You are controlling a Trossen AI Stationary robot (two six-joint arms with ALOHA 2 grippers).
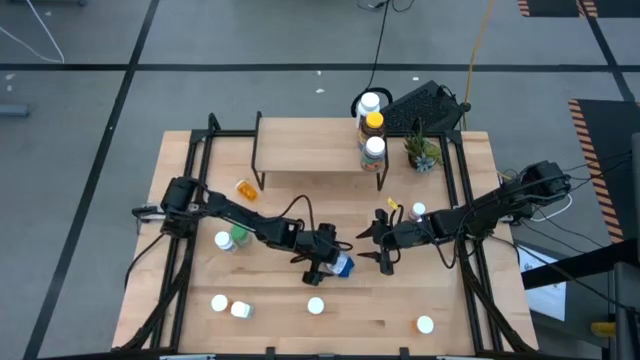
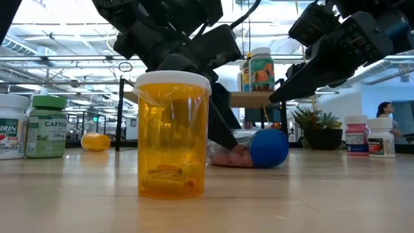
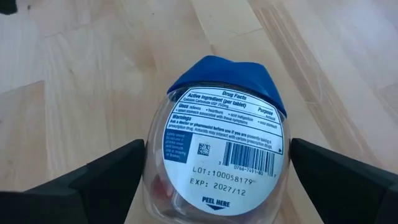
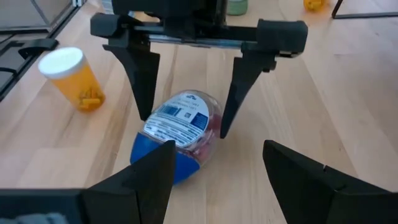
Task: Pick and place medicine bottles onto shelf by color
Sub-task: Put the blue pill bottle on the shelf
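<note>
Blue-capped bottle [image 4: 177, 134] lying on table [image 1: 400, 310], left gripper [image 4: 186, 112] fingers spread, straddling it; right gripper [image 1: 385, 243] fingers spread, waiting nearby; closing squarely on body advised.

The desk [image 1: 400, 300] is pale wood, smooth, with thin grain lines. The bottle with the blue cap [image 3: 214, 149] is clear, shiny plastic, and its white label looks like smooth paper. The cap looks matt. The orange bottle [image 2: 171, 133] is see-through, glossy plastic with a white lid. The left hand [image 4: 183, 127] has dark, matt fingers. The shelf [image 1: 310, 145] has a wood top and thin black legs.
</note>
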